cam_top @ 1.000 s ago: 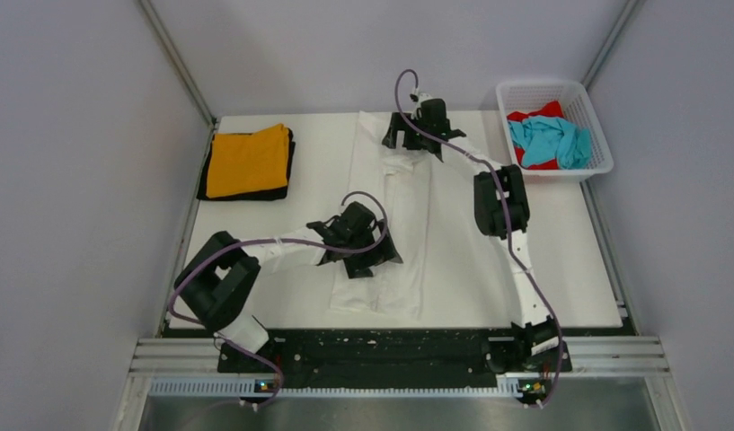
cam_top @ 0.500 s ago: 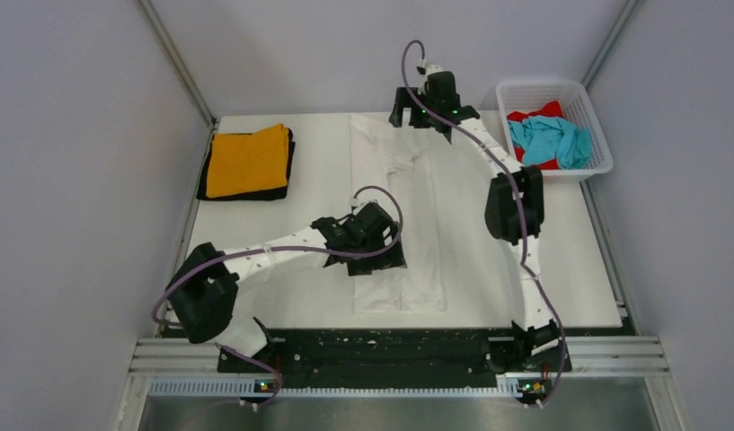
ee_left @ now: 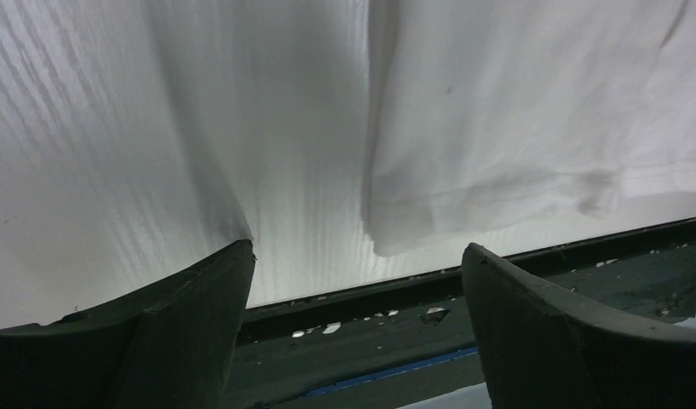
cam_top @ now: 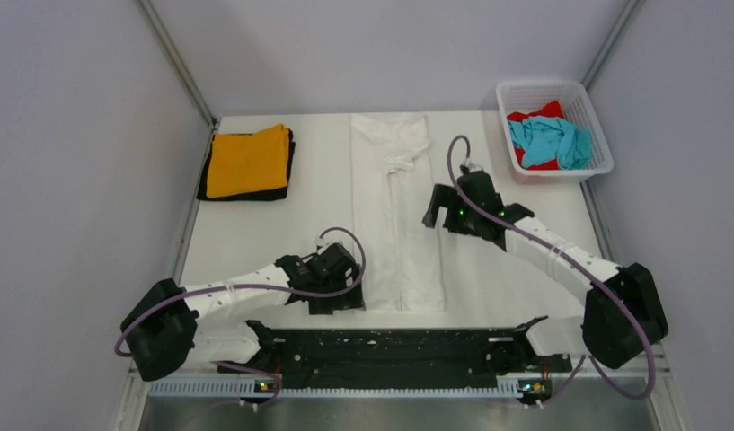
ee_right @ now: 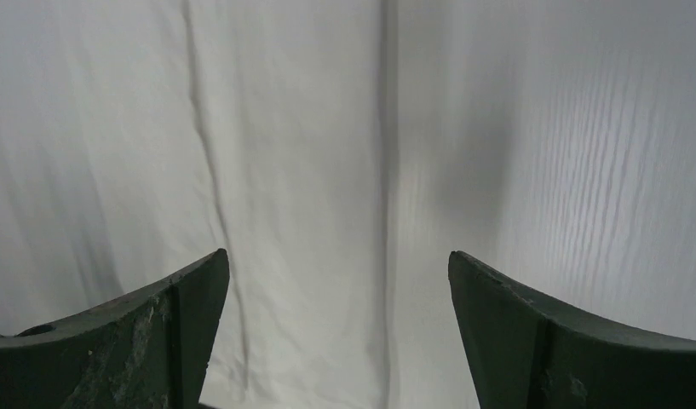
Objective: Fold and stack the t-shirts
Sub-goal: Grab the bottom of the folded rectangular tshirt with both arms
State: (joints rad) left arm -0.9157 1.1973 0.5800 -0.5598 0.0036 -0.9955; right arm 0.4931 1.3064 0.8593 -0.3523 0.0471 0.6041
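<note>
Both of your arms have pulled back since half a second ago. Your left gripper has dropped from mid-shirt to the near edge of the table. Your right gripper has left the far collar end and come to the shirt's right side.

The white t-shirt now lies flat as a long narrow strip down the middle of the table, collar end far, hem near. Your left gripper's jaws are spread wide with nothing between them, just left of the hem corner. Your right gripper's jaws are also wide and empty, above the strip's right edge.

The orange t-shirt lies folded on the black t-shirt at far left. The teal t-shirt and red t-shirt are crumpled in the basket at far right.
</note>
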